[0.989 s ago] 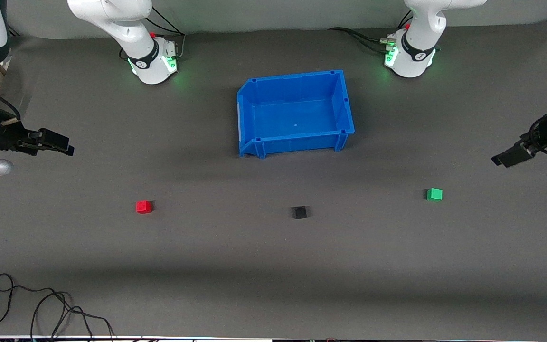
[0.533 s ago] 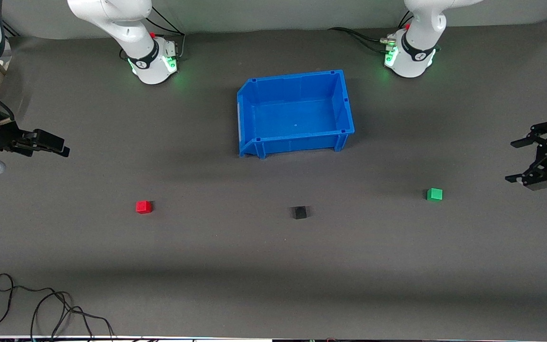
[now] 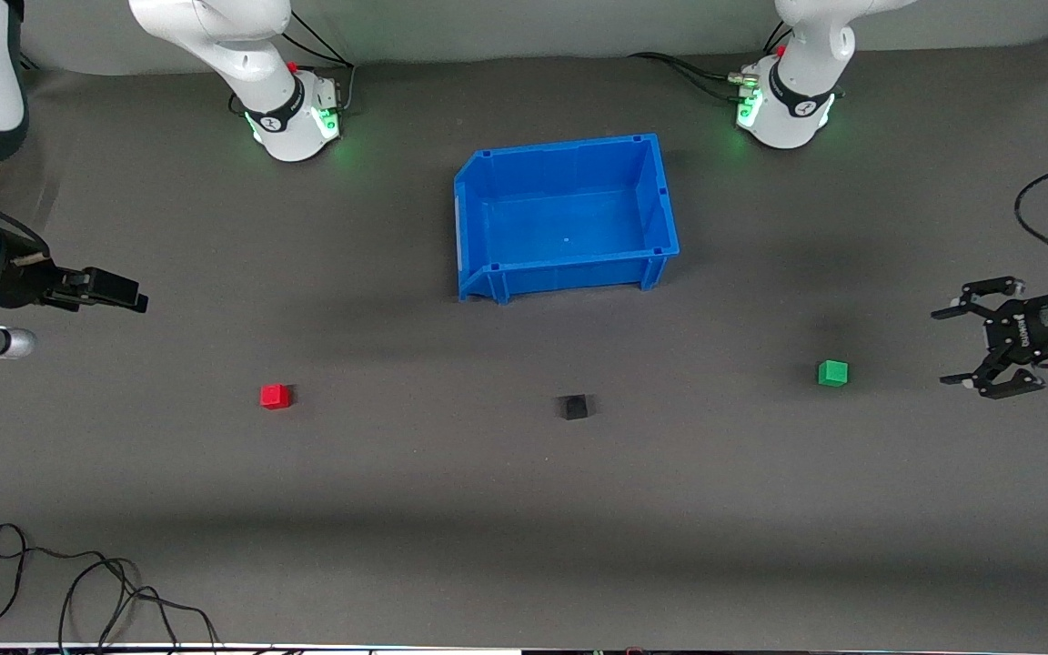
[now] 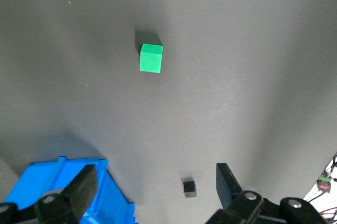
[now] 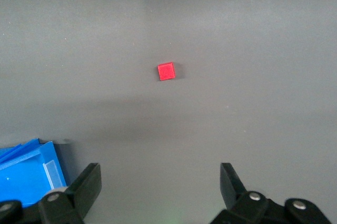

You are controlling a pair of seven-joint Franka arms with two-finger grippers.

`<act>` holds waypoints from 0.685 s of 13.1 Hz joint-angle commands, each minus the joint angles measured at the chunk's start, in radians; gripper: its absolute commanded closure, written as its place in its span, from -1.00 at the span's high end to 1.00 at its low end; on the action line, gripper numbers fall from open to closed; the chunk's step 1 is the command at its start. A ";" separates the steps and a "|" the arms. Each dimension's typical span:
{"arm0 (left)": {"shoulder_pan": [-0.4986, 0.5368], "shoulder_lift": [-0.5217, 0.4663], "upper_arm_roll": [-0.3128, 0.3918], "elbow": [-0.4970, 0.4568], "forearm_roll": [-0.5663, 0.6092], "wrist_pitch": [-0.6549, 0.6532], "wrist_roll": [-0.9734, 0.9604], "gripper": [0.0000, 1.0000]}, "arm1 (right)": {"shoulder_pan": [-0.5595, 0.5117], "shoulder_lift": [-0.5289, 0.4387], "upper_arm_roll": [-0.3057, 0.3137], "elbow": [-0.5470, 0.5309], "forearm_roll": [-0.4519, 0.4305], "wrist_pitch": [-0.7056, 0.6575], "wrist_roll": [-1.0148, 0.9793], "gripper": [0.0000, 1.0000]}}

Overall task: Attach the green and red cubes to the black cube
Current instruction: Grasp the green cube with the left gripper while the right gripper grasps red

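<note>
The red cube (image 3: 276, 396), black cube (image 3: 573, 407) and green cube (image 3: 832, 372) sit apart in a row on the dark table, the black one in the middle. My left gripper (image 3: 943, 347) is open and empty, in the air toward the left arm's end of the table beside the green cube. Its wrist view shows the green cube (image 4: 150, 58) and the black cube (image 4: 189, 187) between its open fingers (image 4: 156, 172). My right gripper (image 3: 136, 299) is open and empty over the right arm's end. Its wrist view (image 5: 160, 174) shows the red cube (image 5: 166, 71).
An empty blue bin (image 3: 565, 266) stands farther from the front camera than the cubes, mid-table; it also shows in the left wrist view (image 4: 63, 182) and the right wrist view (image 5: 23, 169). Loose black cables (image 3: 78, 591) lie at the near edge toward the right arm's end.
My left gripper has turned and come in toward the green cube, now showing its open fingers. My right gripper has shifted slightly. The cubes have not moved.
</note>
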 commanded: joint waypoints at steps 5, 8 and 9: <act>-0.011 0.079 -0.012 -0.202 -0.173 0.287 0.198 1.00 | 0.003 0.054 0.000 -0.005 0.009 0.035 -0.002 1.00; -0.012 0.137 -0.014 -0.205 -0.176 0.325 0.293 1.00 | 0.003 0.106 0.000 -0.026 0.007 0.093 -0.002 1.00; -0.015 0.156 -0.014 -0.205 -0.178 0.344 0.327 1.00 | 0.003 0.118 0.000 -0.054 0.007 0.142 -0.002 1.00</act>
